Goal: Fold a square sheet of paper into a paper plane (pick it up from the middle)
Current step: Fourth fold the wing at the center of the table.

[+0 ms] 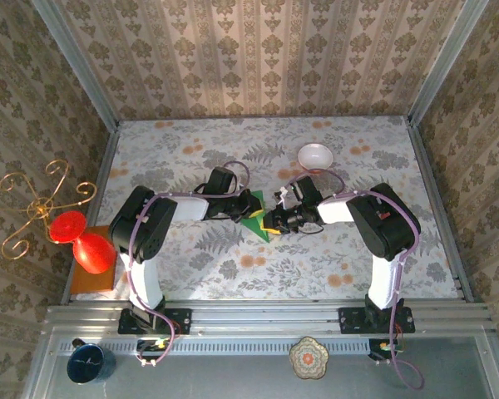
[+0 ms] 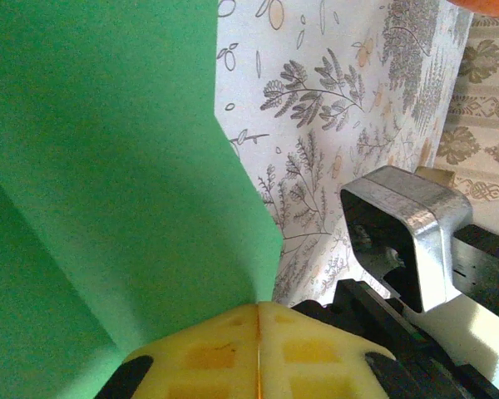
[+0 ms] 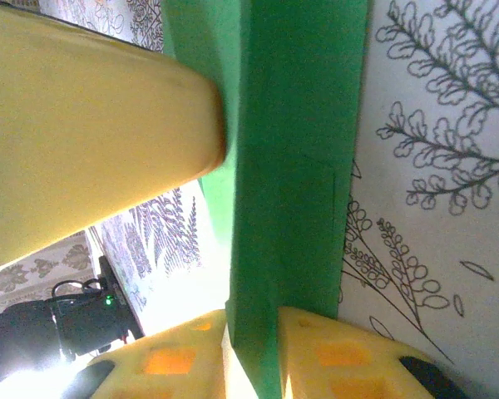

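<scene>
While the left gripper point(image 2: 258, 312) pinches the green paper point(image 2: 108, 166), the right gripper point(image 3: 251, 316) straddles it, slightly spread.

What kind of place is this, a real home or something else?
Probably a staged robot test booth, not a home: wallpapered panels box in one small table, metal rails frame its near edge, and the left arm and right arm are bolted there.

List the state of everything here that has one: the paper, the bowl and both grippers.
green paper, partly folded, caught between the two grippers
left gripper, shut on the green paper's edge
right gripper, jaws slightly apart with a fold of the paper in the gap
white bowl, upright, looks empty
</scene>
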